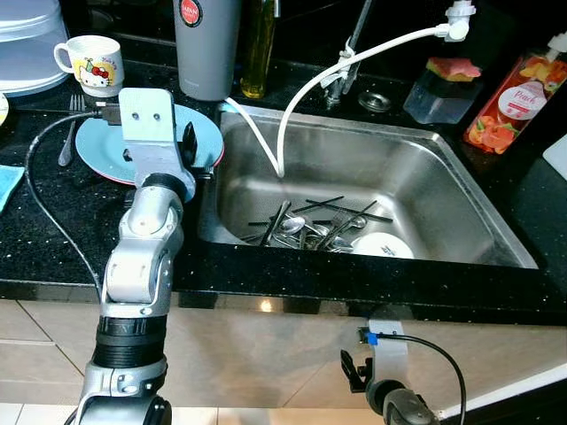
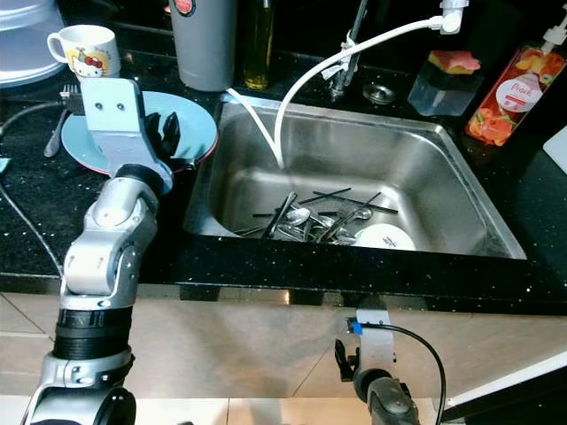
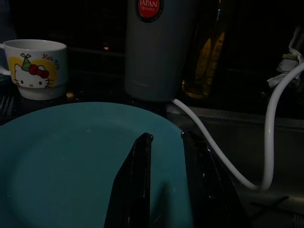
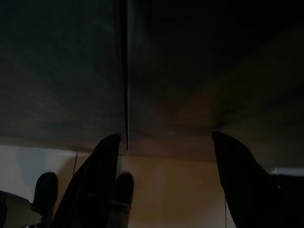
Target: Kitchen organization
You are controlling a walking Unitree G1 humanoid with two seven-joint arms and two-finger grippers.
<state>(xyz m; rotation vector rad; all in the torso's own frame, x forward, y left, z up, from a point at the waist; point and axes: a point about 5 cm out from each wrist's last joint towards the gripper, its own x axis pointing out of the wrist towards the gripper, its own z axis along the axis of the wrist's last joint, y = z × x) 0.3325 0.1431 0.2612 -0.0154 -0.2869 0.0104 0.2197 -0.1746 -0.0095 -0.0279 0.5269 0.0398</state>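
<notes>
A light blue plate (image 1: 96,147) with a red rim lies on the black counter just left of the sink (image 1: 443,190). My left gripper (image 3: 164,137) hovers low over the plate's right part; its fingers are open by a narrow gap with nothing between them. Several spoons, forks and chopsticks (image 1: 310,228) lie in a heap on the sink floor beside a white dish (image 1: 383,245). A fork (image 1: 69,133) rests at the plate's left edge. My right gripper (image 4: 165,135) hangs open below the counter front, holding nothing.
Behind the plate stand a cartoon-cat mug (image 1: 89,64), a grey flask (image 1: 206,49) and an oil bottle (image 1: 259,44). A white hose (image 1: 301,97) drops into the sink. A sponge holder (image 1: 443,88) and an orange soap bottle (image 1: 514,102) sit at the back right.
</notes>
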